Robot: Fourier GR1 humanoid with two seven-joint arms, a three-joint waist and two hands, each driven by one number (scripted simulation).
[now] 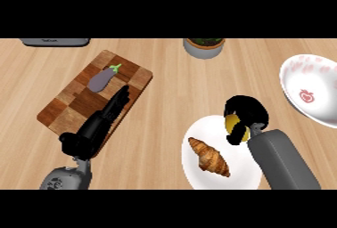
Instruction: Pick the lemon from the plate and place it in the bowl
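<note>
A yellow lemon (233, 124) lies at the upper right rim of the white plate (201, 171), mostly hidden by my right hand (245, 110), whose fingers curl round it. A croissant (209, 156) lies on the same plate, left of my right forearm. The white bowl (309, 87) with red strawberry marks stands at the right edge, up and to the right of the lemon. My left hand (99, 127) rests open with straight fingers over the wooden cutting board (92, 95).
A purple eggplant (103, 79) lies on the cutting board just beyond my left fingertips. A grey pot with a plant (204, 46) stands at the back centre. A grey object (54, 42) sits at the back left.
</note>
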